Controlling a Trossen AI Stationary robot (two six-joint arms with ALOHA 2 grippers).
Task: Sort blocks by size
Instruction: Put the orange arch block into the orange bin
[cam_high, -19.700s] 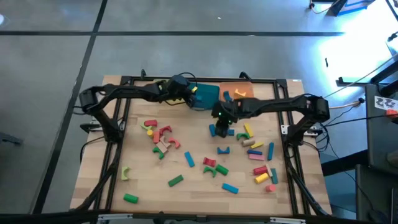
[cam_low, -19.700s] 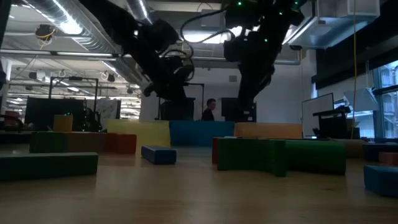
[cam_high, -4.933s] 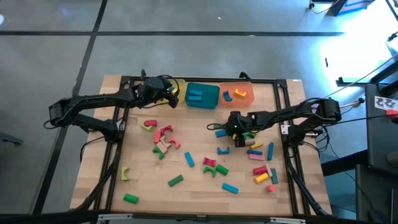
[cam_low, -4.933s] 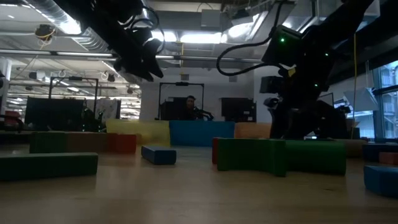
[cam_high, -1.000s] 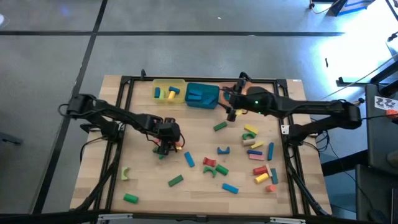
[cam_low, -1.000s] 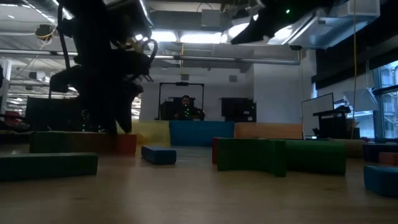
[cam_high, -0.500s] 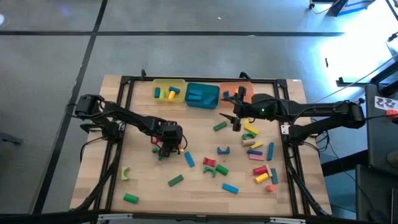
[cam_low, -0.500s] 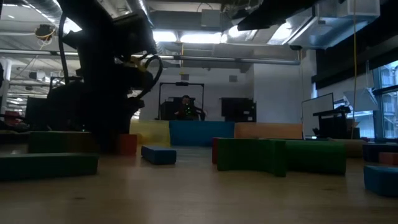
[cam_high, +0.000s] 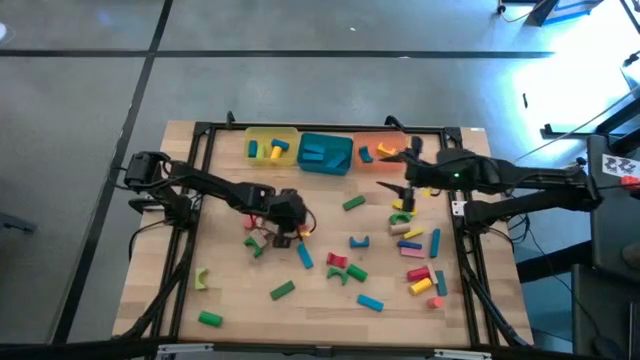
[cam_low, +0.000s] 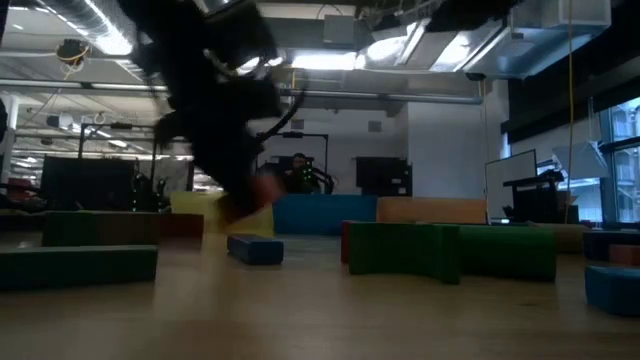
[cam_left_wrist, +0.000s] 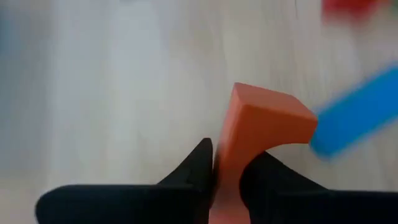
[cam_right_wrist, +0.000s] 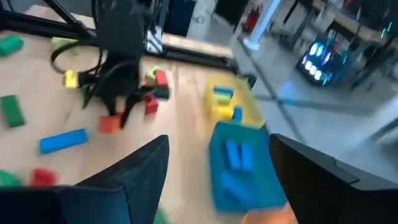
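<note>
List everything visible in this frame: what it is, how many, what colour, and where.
table: one, light wood, inside a black frame.
yellow tray: one, back edge of the table, a few small yellow and blue blocks inside.
teal tray: one, right of the yellow tray, blue blocks inside.
orange tray: one, right of the teal tray, a couple of blocks inside.
loose blocks: roughly twenty, red, pink, yellow, green, blue and tan, scattered over the middle and right of the table.
red block: one, held off the table.
person: one, far back in the room.
left gripper: shut on the red block, table middle.
right gripper: open, in front of the orange tray.
</note>
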